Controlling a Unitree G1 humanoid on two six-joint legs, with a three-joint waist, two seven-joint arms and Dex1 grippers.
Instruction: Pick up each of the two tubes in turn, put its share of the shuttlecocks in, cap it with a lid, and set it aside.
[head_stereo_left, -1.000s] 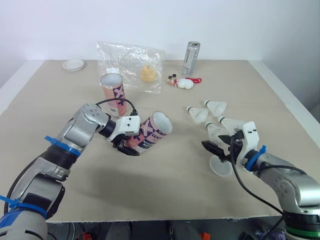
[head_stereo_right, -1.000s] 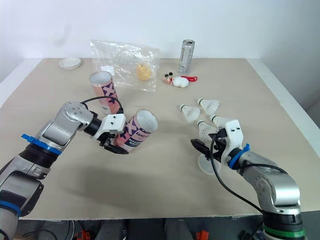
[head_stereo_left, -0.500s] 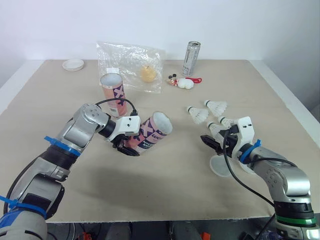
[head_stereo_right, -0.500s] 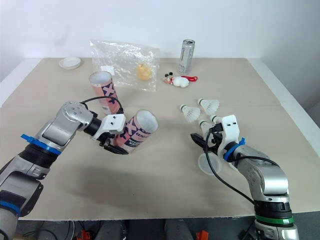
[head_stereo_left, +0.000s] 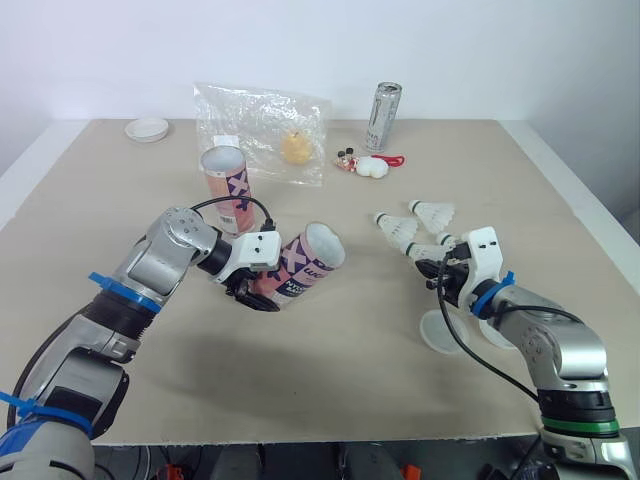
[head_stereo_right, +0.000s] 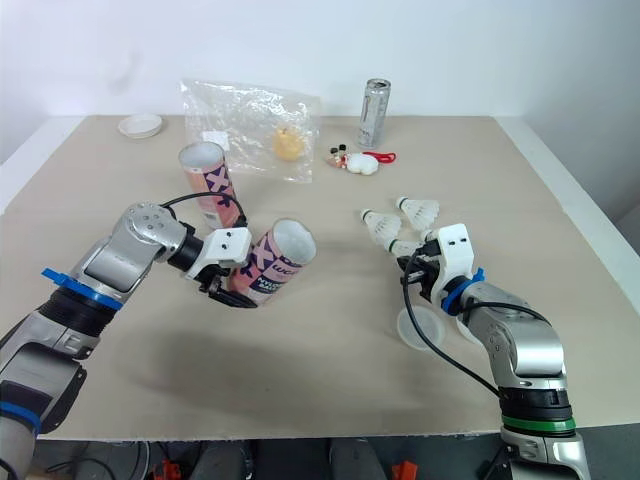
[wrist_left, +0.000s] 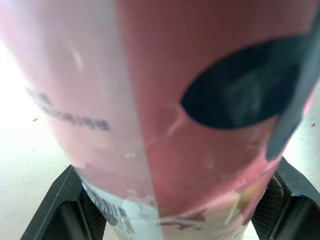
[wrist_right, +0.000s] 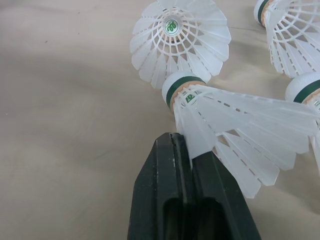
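Note:
My left gripper (head_stereo_left: 262, 292) is clamped on a pink patterned tube (head_stereo_left: 305, 265) and holds it tilted just above the table, open mouth facing right; its body (wrist_left: 175, 100) sits between the fingers (wrist_left: 55, 210). A second pink tube (head_stereo_left: 227, 187) stands upright behind it. Several white shuttlecocks (head_stereo_left: 397, 230) lie at the right. My right gripper (head_stereo_left: 437, 268) is among them, shut on the feather skirt of one shuttlecock (wrist_right: 225, 125); another shuttlecock (wrist_right: 177, 40) lies just beyond it. Two translucent lids (head_stereo_left: 440, 333) rest on the table beside my right wrist.
At the back of the table are a crumpled plastic bag (head_stereo_left: 262, 133) with a yellow thing inside, a silver can (head_stereo_left: 381, 117), a small white toy with a red cord (head_stereo_left: 368, 166) and a white dish (head_stereo_left: 147, 129). The table's right edge (head_stereo_left: 590, 225) is well away from the shuttlecocks.
My right gripper has moved forward from the lids into the shuttlecocks and closed on one's skirt. The left arm and its tube have stayed still.

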